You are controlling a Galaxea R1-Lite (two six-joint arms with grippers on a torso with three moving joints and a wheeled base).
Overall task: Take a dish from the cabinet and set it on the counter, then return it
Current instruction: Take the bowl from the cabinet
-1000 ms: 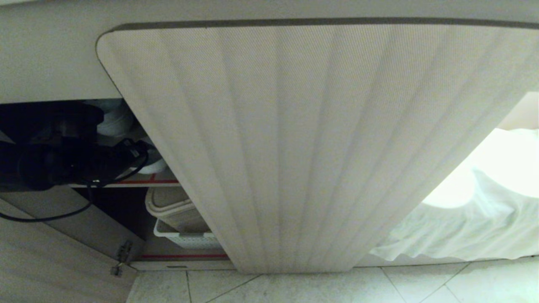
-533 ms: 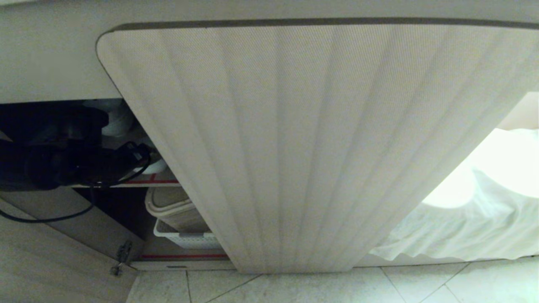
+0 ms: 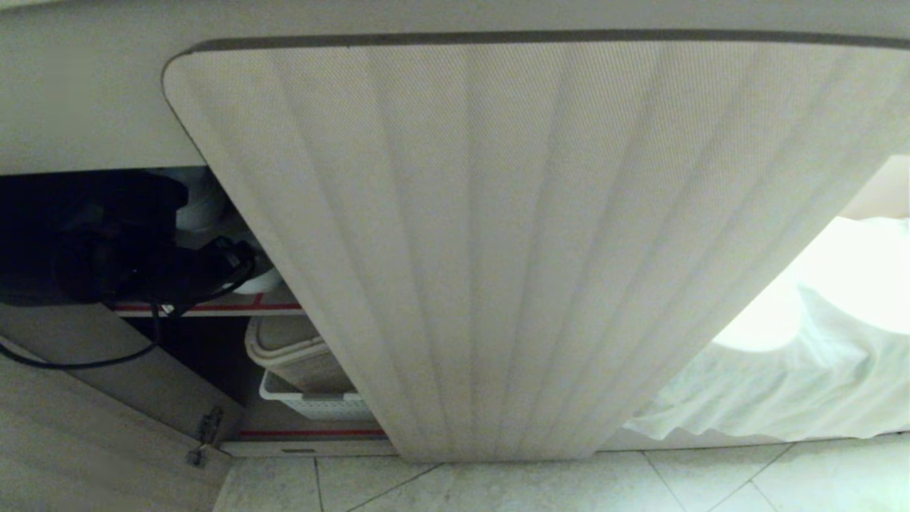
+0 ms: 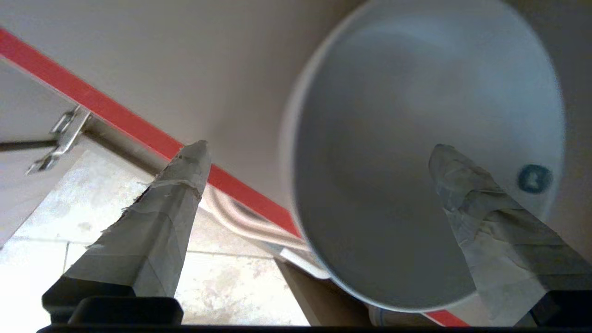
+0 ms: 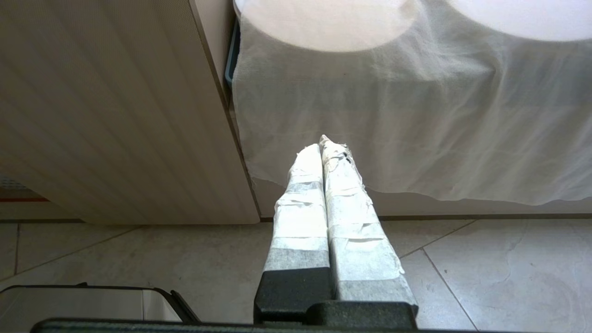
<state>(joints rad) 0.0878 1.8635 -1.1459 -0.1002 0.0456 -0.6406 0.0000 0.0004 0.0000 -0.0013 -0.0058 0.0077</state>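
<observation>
Since 1 second ago the left arm (image 3: 121,263) sits slightly further into the dark opening of the cabinet (image 3: 85,213); door, shelves and basket are unchanged.

Fluted door (image 3: 512,242): pale beige, rounded corners, fills most of the head view and hides the cabinet interior to its right.

Counter (image 3: 78,99): thick cream edge above the cabinet; its top surface is not visible.

White cloth (image 3: 796,370): draped, right of the fluted door, hanging to just above the tiled floor (image 3: 569,487).

Open door (image 3: 78,441): lower left of the head view, hinge hardware on its inner edge.

Red-edged shelves: upper shelf (image 3: 242,307) and lower shelf (image 3: 313,432), 2 visible.

Basket (image 3: 320,404): white, slotted, on the lower shelf, holding a beige lidded container (image 3: 291,352); partly hidden by the fluted door.

Dish (image 4: 425,152): white bowl, on the upper shelf, empty, small blue mark inside near the rim. In the head view it is largely hidden behind the left arm.

Left gripper (image 4: 319,152): taped fingers (image 4: 162,222) spread wide, 1 outside the dish, 1 over its hollow; contact with the rim cannot be told.

Right gripper (image 5: 321,148): parked low above the floor, taped fingers pressed together, facing the cloth.
</observation>
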